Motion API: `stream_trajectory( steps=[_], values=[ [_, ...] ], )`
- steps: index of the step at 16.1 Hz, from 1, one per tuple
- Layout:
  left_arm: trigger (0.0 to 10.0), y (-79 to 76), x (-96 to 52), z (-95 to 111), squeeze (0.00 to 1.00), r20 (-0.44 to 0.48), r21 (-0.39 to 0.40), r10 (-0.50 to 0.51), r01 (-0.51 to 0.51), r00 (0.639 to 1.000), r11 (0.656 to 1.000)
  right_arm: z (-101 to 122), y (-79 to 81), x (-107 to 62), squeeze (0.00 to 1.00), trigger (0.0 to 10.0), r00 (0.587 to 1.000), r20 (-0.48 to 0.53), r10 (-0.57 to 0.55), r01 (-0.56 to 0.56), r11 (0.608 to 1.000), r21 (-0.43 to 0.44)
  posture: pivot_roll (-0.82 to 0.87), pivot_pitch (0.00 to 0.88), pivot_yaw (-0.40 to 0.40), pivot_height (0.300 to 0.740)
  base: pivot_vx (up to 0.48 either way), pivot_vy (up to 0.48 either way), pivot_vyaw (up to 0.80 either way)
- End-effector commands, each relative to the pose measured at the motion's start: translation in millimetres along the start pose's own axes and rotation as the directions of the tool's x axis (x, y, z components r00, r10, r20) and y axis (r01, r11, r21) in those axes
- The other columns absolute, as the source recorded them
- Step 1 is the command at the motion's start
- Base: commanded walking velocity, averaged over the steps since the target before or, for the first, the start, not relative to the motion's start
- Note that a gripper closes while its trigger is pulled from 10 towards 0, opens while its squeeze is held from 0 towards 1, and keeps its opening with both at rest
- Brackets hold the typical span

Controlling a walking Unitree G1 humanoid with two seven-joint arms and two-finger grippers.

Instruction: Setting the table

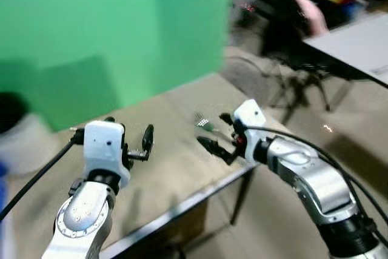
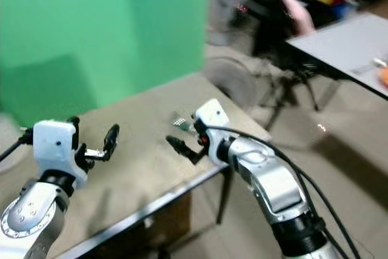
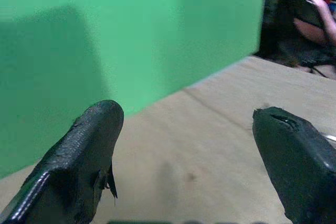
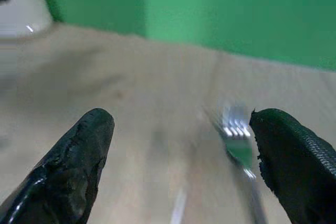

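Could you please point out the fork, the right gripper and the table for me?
fork (image 4: pixel 237 136), right wrist view, on its tines.
right gripper (image 1: pixel 213 132), left eye view, between its fingertips.
table (image 1: pixel 182 168), left eye view, on bare top.

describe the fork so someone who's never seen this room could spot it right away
Find the tan table in front of the green wall. Near its far right corner, just beyond the right gripper with its open fingers, lies the fork. It is a small shiny metal piece on the bare tabletop, with silver tines.

Even indoor light washing the scene, motion blur smearing the fork (image 4: pixel 239 142) just beside the right gripper (image 4: pixel 184 171), soft shadows darkening the green backdrop (image 3: pixel 131 30).
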State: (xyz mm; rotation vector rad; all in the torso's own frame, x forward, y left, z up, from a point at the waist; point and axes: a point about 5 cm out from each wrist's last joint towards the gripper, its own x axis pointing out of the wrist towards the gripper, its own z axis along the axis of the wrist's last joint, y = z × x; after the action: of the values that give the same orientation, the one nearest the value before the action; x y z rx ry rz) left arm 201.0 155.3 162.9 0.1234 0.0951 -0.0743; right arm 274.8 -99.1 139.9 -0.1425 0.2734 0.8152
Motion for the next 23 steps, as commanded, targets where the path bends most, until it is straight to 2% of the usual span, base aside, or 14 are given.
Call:
stream_trajectory(
  steps=[1, 4, 7, 14, 16, 19, 23],
  values=[
    [10.0, 1.0, 5.6, 0, 0.00, -0.002, -0.007, 0.026, -0.026, 1.000, 1.000, -1, -12.5, -8.1, 0.00, 10.0, 0.996, 0.008, -0.090, 0.090, 0.996, 0.029, -0.03, 0.000, 0.024, 0.740, 0.000, 0.000, 0.00],
    [10.0, 5.6, 10.1, 0, 0.00, -0.005, -0.075, 0.086, -0.086, 0.996, 0.993, -3, -14.7, -13.5, 0.00, 10.0, 0.988, 0.024, -0.150, 0.149, 0.988, 0.049, -0.04, 0.000, 0.039, 0.740, 0.000, 0.000, 0.00],
    [10.0, 10.3, 13.8, 0, 0.00, -0.011, -0.085, 0.130, -0.131, 0.991, 0.988, -2, -21.8, -15.6, 0.00, 10.0, 0.973, 0.027, -0.230, 0.229, 0.973, 0.044, -0.05, 0.000, 0.050, 0.740, 0.000, -0.257, 0.17],
    [10.0, 9.8, 16.7, 3, 0.00, -0.003, -0.101, 0.154, -0.154, 0.988, 0.983, 4, -24.6, -12.5, 0.00, 10.0, 0.974, 0.037, -0.225, 0.225, 0.974, 0.012, -0.04, 0.000, 0.032, 0.740, 0.000, -0.461, 0.77],
    [10.0, 11.2, 15.6, 2, 0.00, -0.003, -0.122, 0.171, -0.170, 0.985, 0.978, 6, -28.0, -13.2, 0.00, 10.0, 0.965, 0.039, -0.258, 0.256, 0.966, 0.037, -0.04, 0.000, 0.025, 0.740, 0.000, 0.000, 0.00],
    [10.0, 13.5, 13.6, 4, 0.00, 0.025, -0.090, 0.160, -0.157, 0.987, 0.984, 9, -30.4, -16.8, 0.00, 10.0, 0.959, 0.040, -0.280, 0.279, 0.960, 0.023, -0.04, 0.000, 0.017, 0.740, 0.000, 0.000, 0.00],
    [10.0, 14.8, 11.9, 2, 0.00, 0.019, -0.103, 0.163, -0.160, 0.986, 0.982, 8, -28.5, -19.5, 0.00, 10.0, 0.954, 0.052, -0.295, 0.294, 0.955, 0.036, -0.04, 0.000, 0.014, 0.740, 0.359, 0.000, 0.00]
  ],
)
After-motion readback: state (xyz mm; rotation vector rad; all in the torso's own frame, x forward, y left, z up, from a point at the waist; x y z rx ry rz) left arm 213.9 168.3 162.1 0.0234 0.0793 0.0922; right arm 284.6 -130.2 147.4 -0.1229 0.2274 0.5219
